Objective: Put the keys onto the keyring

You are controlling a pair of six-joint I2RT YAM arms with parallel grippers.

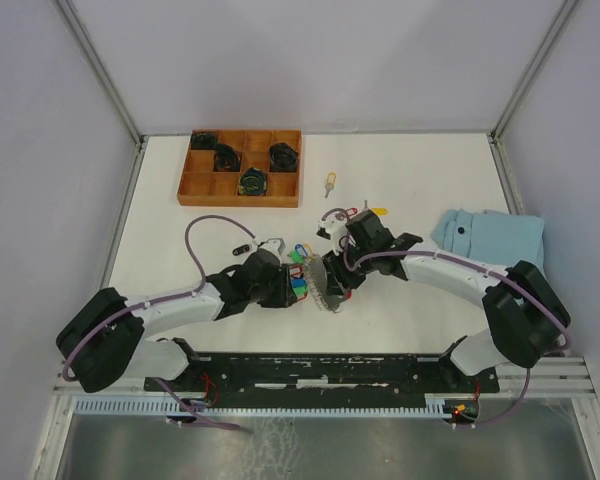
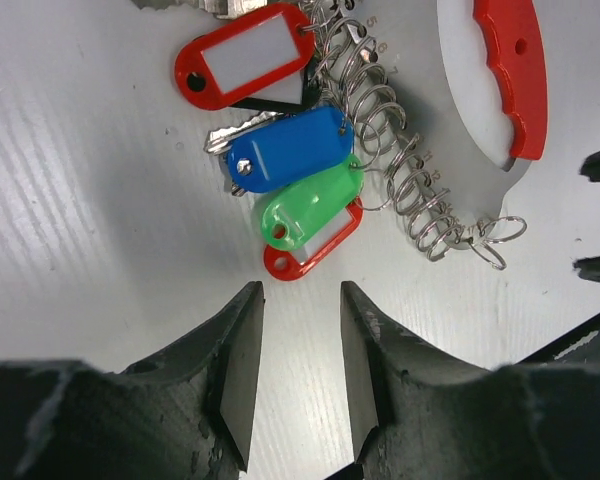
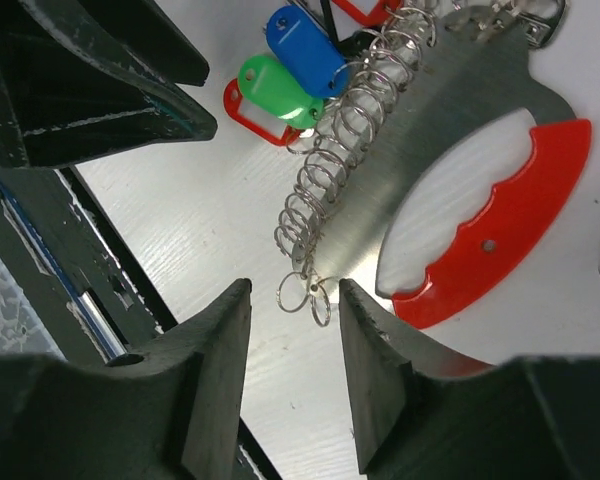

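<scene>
2 grippers meet at the middle of a white table [image 1: 420, 170], and the keyring [image 1: 322, 278] lies flat on the surface between them.

Surface: the table top is matt white. The wrist views show fine parallel ribbing in it. A black rail [image 1: 330, 370] runs along the near edge, where both arm bases are bolted.

Room: pale grey walls close the far, left and right sides. 2 metal frame posts [image 1: 100, 65] rise from the far corners.

Other items on the surface:
- A wooden tray [image 1: 185, 185] with square compartments sits at the far left. 4 of its compartments hold dark objects.
- A folded blue cloth [image 1: 490, 238] lies at the right edge, near the right arm.
- 1 of the keys [image 1: 330, 181], with a yellow tag, lies alone beyond the arms, just right of the tray.

Keyring detail: a red curved strap [image 2: 515, 70] borders a grey metal plate [image 3: 450, 110]. A row of wire rings [image 2: 400, 170] runs along the plate edge. A blue tag [image 2: 290, 150], a green tag [image 2: 305, 205] and 2 red tags [image 2: 245, 65] lie bunched beside the rings.

Left gripper [image 2: 300, 295]: fingers apart, nothing between them, tips just short of the lowest red tag.

Right gripper [image 3: 293, 290]: fingers apart, gripping nothing, with the end rings of the row just beyond the tips.
</scene>
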